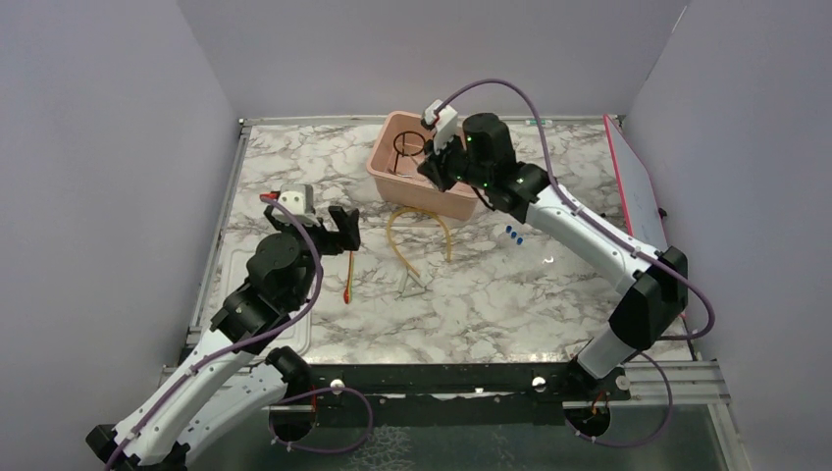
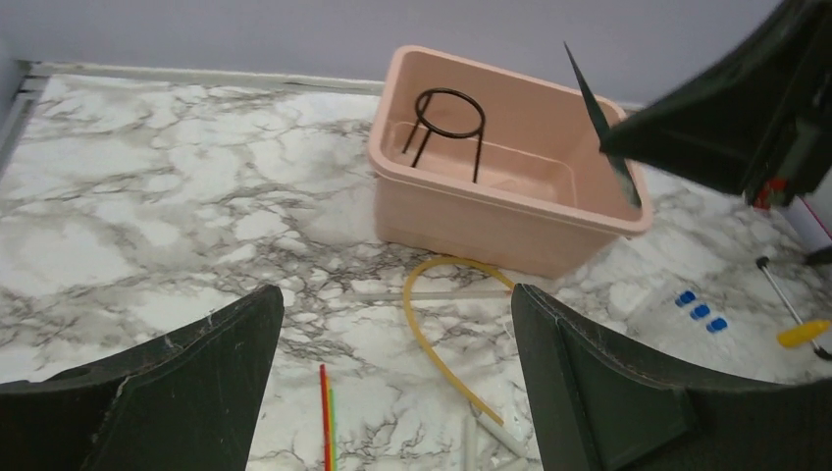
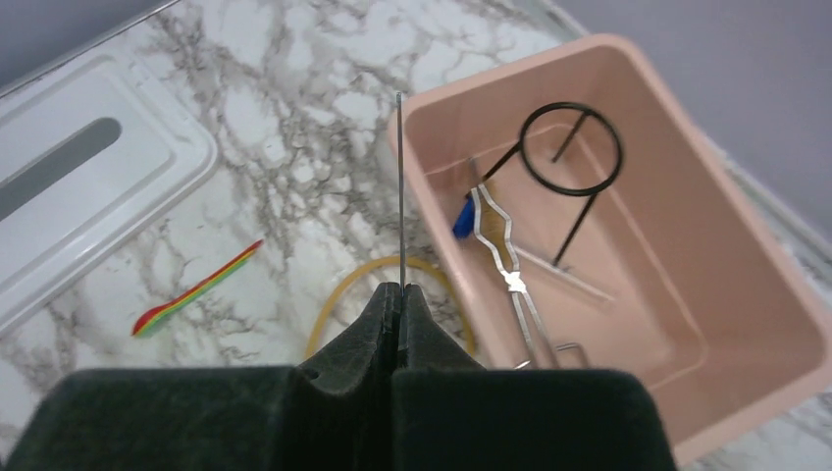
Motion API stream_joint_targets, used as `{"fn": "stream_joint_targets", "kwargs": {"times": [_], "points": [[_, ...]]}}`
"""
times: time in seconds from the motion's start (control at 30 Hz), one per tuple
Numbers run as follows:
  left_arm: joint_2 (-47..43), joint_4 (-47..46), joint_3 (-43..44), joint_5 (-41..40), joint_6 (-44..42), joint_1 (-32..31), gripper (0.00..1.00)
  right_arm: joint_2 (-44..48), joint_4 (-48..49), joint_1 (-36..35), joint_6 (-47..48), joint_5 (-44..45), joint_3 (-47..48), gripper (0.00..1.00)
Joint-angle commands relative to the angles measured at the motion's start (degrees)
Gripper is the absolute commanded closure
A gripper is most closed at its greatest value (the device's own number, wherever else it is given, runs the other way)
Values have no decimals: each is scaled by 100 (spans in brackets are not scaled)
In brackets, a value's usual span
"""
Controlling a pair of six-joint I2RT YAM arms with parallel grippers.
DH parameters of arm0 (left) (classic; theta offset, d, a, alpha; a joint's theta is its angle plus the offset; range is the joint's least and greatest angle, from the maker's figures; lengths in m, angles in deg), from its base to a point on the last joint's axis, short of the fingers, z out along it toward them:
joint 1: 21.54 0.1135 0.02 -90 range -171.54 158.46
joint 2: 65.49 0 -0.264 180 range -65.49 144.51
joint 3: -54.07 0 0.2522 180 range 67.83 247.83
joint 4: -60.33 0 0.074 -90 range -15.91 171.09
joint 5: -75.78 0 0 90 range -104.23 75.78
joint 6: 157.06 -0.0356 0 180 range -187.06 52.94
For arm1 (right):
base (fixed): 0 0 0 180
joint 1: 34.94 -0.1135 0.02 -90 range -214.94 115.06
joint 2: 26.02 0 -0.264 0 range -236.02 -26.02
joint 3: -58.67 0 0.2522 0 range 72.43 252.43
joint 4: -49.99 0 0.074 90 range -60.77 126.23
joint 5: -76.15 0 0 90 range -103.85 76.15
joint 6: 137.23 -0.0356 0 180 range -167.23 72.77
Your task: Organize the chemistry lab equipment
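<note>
A thin metal strip, possibly the spatula seen edge-on, is pinched between the clenched fingers of the right gripper over the rim of the pink tub. Inside the tub the black wire ring stand and the silver tongs are seen. The left gripper is held spread wide above the marble table, with the red-orange rod and the tan rubber tube lying below it, outside the tub.

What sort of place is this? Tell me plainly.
Probably a staged robot test cell, not a working lab: plain walls box in a marble-patterned table, and a wire ring stand sits in a pink tub.
</note>
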Motion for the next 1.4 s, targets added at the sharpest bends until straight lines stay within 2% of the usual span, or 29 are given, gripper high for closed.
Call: {"fn": "stream_joint_targets", "kwargs": {"times": [0.0, 0.2, 0.3, 0.4, 0.73, 0.97, 1.0, 1.2, 1.37], "points": [[233, -371, -15, 1322, -302, 24, 11, 33, -83, 374, 1039, -642, 344, 99], [482, -326, 2, 1564, -327, 24, 11, -540, -877, 1020, 2246, -1529, 835, 99], [529, -318, -14, 1473, -358, 24, 11, -1097, -1659, 1356, 2704, -2059, 1451, 99], [590, -272, -7, 1284, -367, 24, 10, -1688, -2268, 1487, 2922, -2217, 2077, 99], [827, -177, 20, 1176, -355, 28, 10, -3002, -2692, 1563, 2919, -2806, 2783, 99], [886, -150, 11, 1120, -334, 33, 10, -3464, -2606, 1575, 2723, -2567, 2888, 99], [895, -140, 19, 1115, -336, 33, 10, -3516, -2633, 1580, 2720, -2575, 2951, 99], [918, -113, 29, 1093, -318, 38, 10, -3599, -2796, 1579, 2506, -2648, 3336, 78], [893, -112, 29, 1062, -299, 34, 10, -3239, -2574, 1572, 2000, -2153, 3373, 76]]}}
